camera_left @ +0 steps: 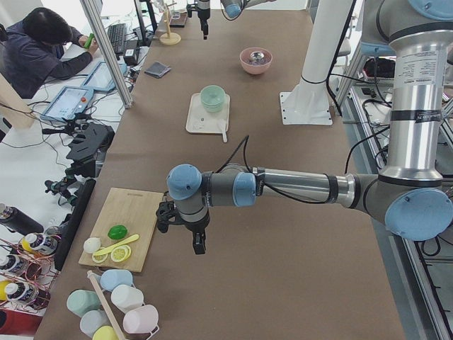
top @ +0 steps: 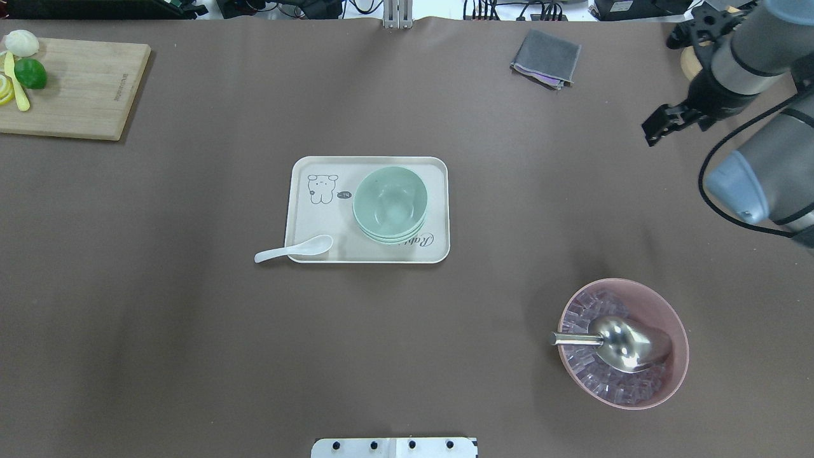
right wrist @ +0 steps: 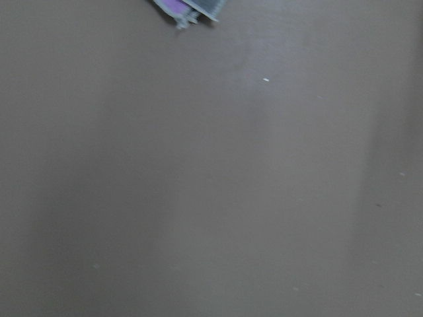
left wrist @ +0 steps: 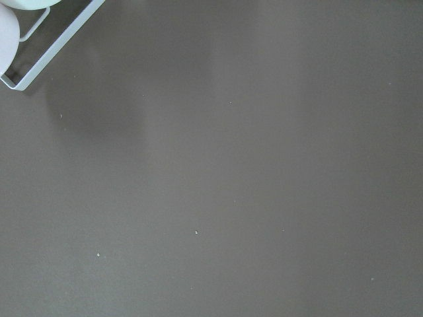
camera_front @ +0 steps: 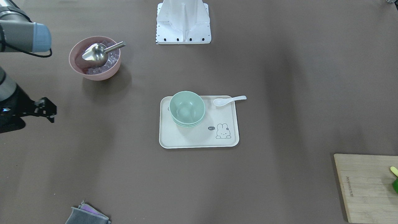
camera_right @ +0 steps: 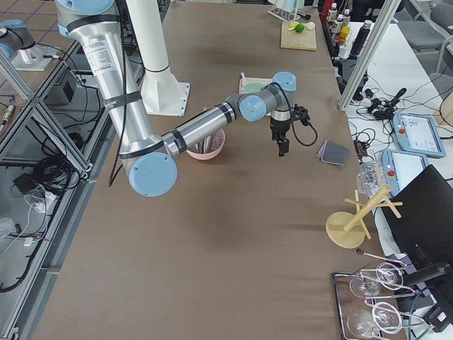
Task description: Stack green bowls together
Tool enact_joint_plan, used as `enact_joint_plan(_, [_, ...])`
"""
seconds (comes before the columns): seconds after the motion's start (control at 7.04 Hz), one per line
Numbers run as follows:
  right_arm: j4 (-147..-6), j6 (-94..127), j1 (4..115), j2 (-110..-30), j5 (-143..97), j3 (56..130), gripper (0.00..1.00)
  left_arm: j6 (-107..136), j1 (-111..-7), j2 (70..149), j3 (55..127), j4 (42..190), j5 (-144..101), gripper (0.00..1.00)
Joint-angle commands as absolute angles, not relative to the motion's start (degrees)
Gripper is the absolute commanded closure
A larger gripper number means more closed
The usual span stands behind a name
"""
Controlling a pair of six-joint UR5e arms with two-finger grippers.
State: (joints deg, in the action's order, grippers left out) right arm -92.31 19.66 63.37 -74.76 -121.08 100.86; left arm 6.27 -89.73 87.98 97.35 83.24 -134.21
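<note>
Green bowls (top: 390,202) nested in one stack on the tray (top: 318,219), centre of the overhead view.
The top bowl is empty. At lower right, the pink bowl (top: 661,305) holds clear cubes (top: 598,375) and a scoop (top: 626,343). Whether the left gripper (camera_left: 199,246) or right gripper (top: 655,130) is apart or together, I cannot tell.

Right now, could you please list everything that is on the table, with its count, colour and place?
green bowls: three, pale green, nested in one stack on the tray
tray: one, cream, middle of the table
spoon: one, white, lying across the tray's edge
pink bowl: one, pink, on the robot's right side
ice cubes: many, clear, inside the pink bowl
scoop: one, metal, in the pink bowl
cloth: one, grey with purple, far edge
cutting board: one, wooden, far left corner
lime: one, green, on the cutting board
left gripper: one, black, above bare table, empty
right gripper: one, black, above bare table, empty
</note>
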Motion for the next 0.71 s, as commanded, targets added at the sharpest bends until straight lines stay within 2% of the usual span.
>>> enact_joint_plan(0.0, [-91.93, 8.48, 70.98, -85.74, -121.81, 101.25, 0.00, 7.82, -89.65, 87.54, 100.36, 83.23, -134.47, 0.01])
enact_joint_plan(0.28, [-92.02, -2.42, 79.41, -92.52, -125.13, 101.16, 0.00, 7.74, -89.65, 87.89, 100.81, 83.32, -134.47, 0.02])
enact_joint_plan(0.57, [-92.02, -2.63, 83.21, -98.50, -131.55, 101.08, 0.00, 7.47, -89.65, 87.89, 100.81, 83.76, -134.39, 0.01])
